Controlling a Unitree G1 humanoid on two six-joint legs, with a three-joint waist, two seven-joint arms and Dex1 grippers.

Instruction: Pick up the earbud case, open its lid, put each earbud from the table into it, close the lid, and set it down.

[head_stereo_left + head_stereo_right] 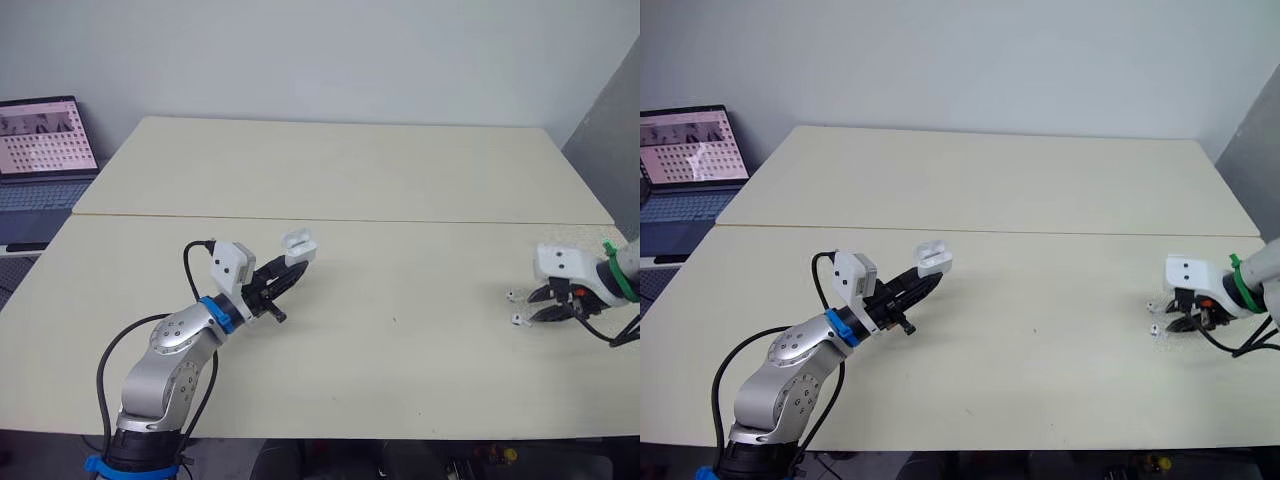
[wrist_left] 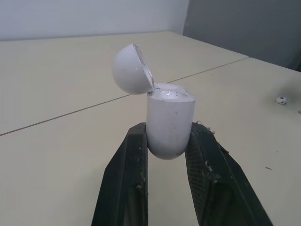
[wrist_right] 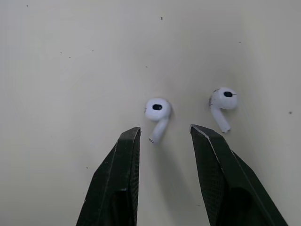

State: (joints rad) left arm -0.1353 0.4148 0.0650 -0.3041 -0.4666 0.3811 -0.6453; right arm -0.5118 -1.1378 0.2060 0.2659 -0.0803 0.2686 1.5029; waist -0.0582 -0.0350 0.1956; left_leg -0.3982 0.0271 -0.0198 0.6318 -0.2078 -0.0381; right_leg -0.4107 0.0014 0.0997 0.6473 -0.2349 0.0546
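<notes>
Right gripper [image 3: 164, 131]: fingers spread, gripping nothing, hovering over two earbuds at the table's [image 1: 400, 170] right near side. First earbud [image 3: 157, 110] is lying just ahead of the gap, second earbud [image 3: 223, 101] near it. Left gripper [image 1: 290, 272]: clamping the earbud case [image 2: 170, 122] left of centre, lid [image 2: 131, 69] standing open. Advice: straddling the first squarely, closing gently, avoiding its neighbour.

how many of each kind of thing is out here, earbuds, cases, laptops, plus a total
small white plastic earbuds, lying on the beige table: 2
white rounded plastic earbud case, lid open, held in the left gripper: 1
open dark laptop with a lit screen, beside the table: 1
total: 4
</notes>
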